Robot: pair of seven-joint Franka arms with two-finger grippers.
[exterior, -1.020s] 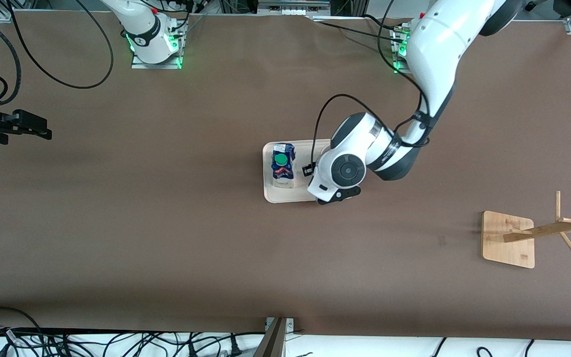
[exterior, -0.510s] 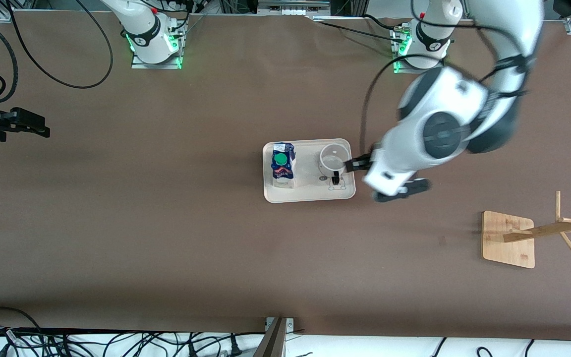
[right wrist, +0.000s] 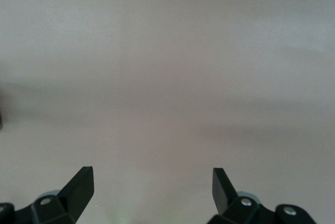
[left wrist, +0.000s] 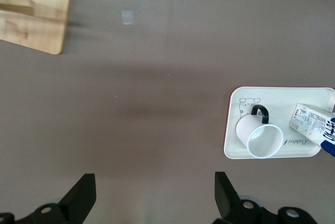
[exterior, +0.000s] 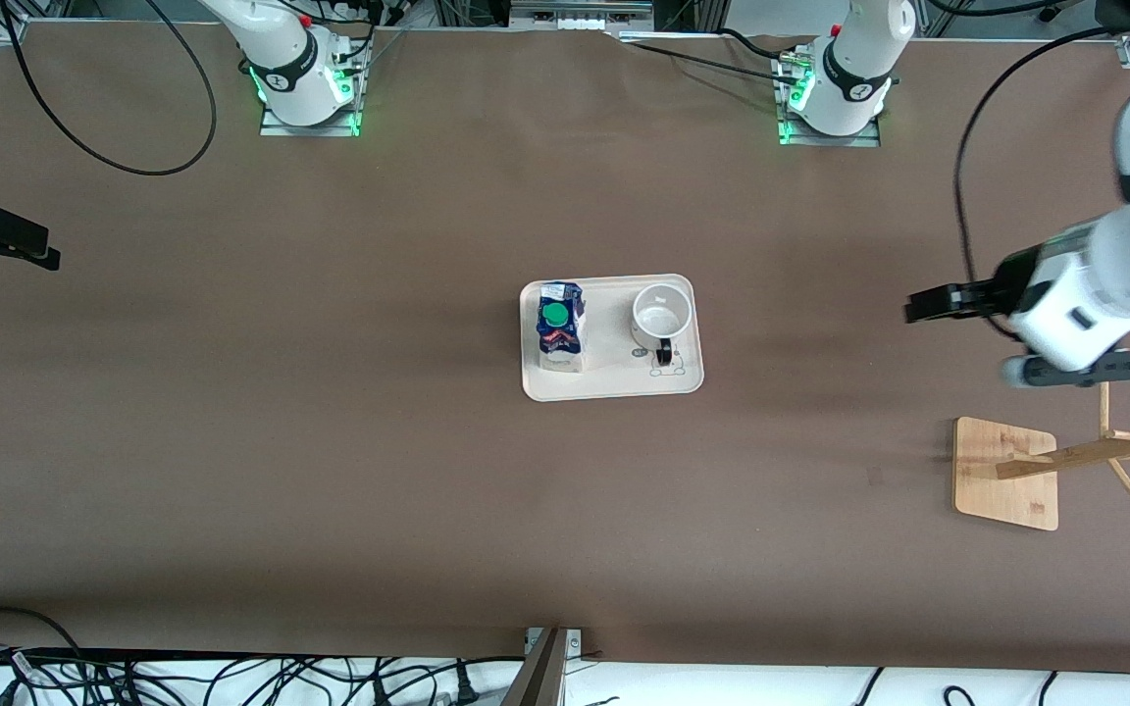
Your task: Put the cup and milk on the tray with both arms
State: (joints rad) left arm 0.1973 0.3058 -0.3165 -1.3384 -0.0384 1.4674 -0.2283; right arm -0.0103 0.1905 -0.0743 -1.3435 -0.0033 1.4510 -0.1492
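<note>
On the tray (exterior: 612, 384) in the middle of the table, the cup (exterior: 661, 315) and milk (exterior: 559, 327) stand side by side, cup toward the left arm's end. The left gripper (exterior: 921, 305), fingers spread and empty, hangs well apart over bare table near the wooden stand (exterior: 1006, 473). The right gripper (exterior: 30, 253), also spread, waits at its own end. Nothing looks left to place.

A wooden stand (exterior: 1006, 475) with a square base sits on the brown table (exterior: 330, 441). Black cables (exterior: 231, 677) lie along the table's near edge.
</note>
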